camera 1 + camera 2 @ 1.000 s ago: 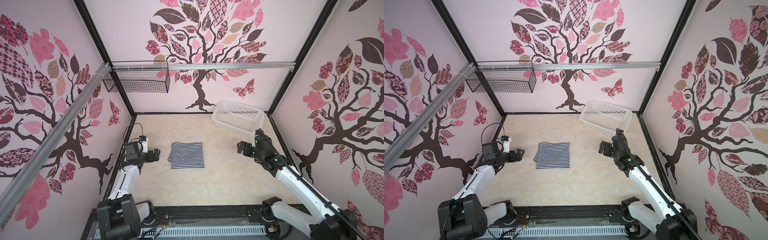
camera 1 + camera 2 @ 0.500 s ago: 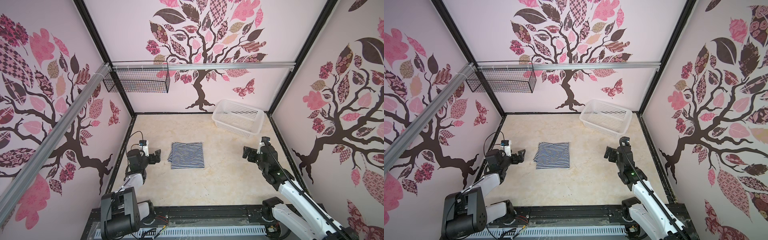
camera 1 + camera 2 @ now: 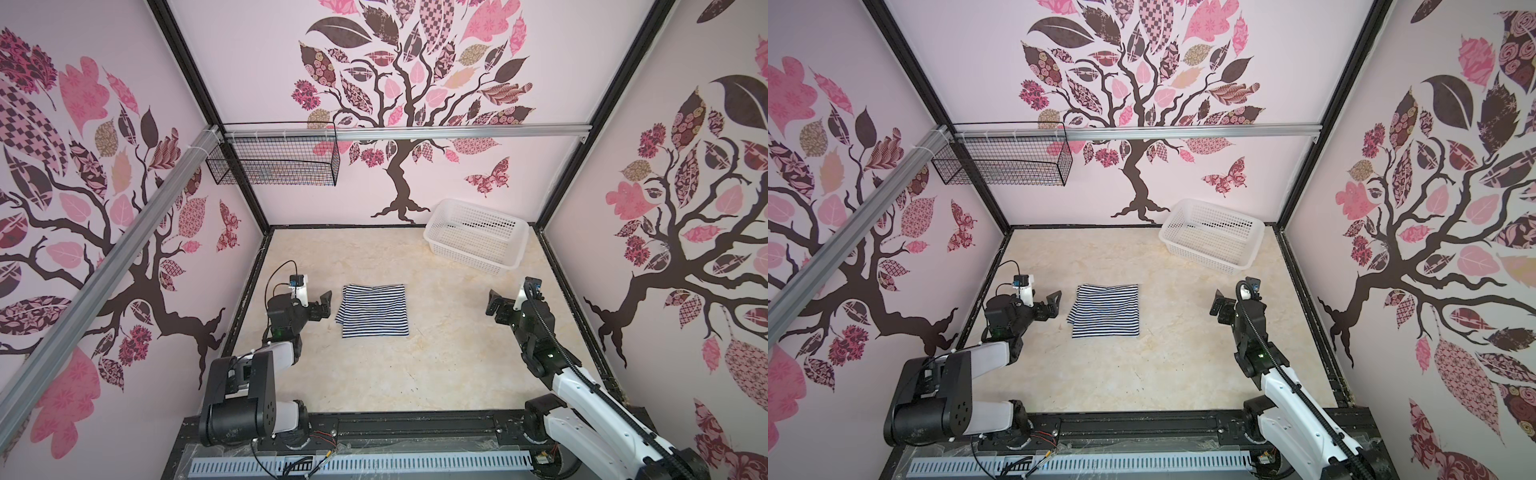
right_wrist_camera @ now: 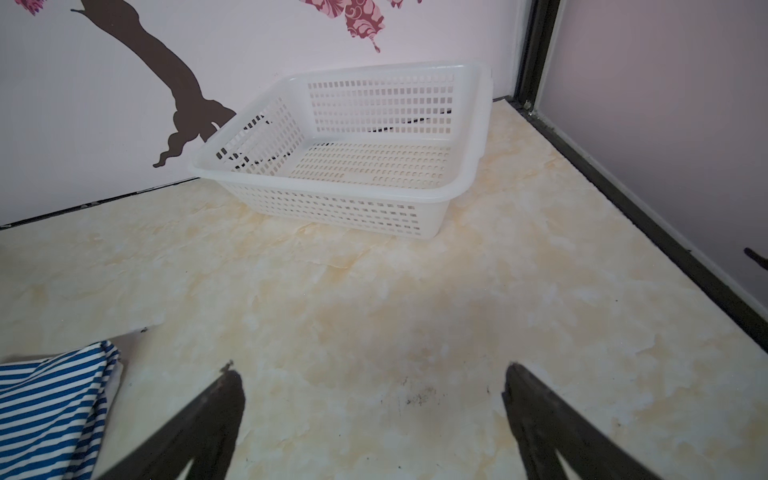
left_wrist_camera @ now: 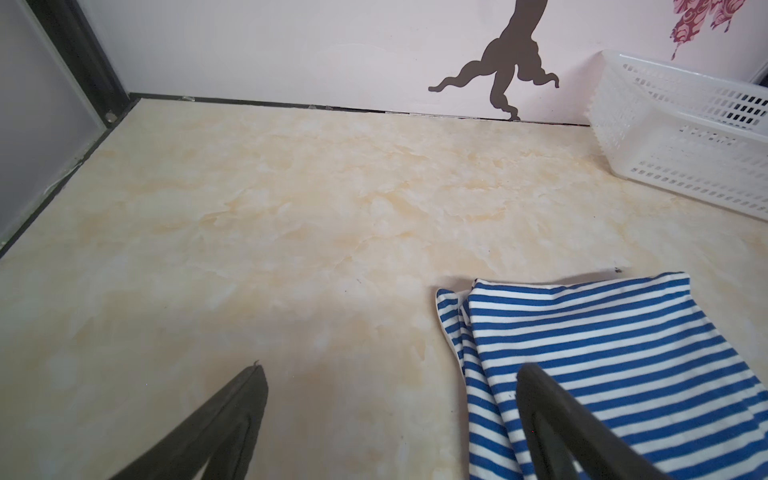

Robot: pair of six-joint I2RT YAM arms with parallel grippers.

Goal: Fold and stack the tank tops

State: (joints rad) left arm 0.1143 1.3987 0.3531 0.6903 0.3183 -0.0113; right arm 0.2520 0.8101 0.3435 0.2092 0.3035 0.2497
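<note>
Since a second ago both arms have been moved a little and their grippers turned, and the jaws have been kept spread wide; the striped pile has not been shifted. The left gripper [image 3: 324, 304] is held some way above the table [image 3: 395, 374] with nothing between its fingers, and the right gripper [image 3: 494, 304] is likewise empty and fully spread.

The tank tops [image 3: 374, 309] are seen as one flat, roughly square folded pile at the middle of the table. The pile lies just beside the left gripper, on its inner side, without being touched. It is well apart from the right gripper, with bare table between them. The white basket [image 3: 473, 249] stands beyond the right gripper, at the far right corner, against the back wall.

In both top views only the narrow-striped upper face of the pile [image 3: 1106, 309] is made out. In the left wrist view, layered folded edges are shown at the near side of the pile [image 5: 602, 353], partly overlapped by one dark finger [image 5: 552, 407]. In the right wrist view only a corner of the pile [image 4: 50, 395] is caught, while the perforated floor of the basket [image 4: 332, 203] is seen bare.
</note>
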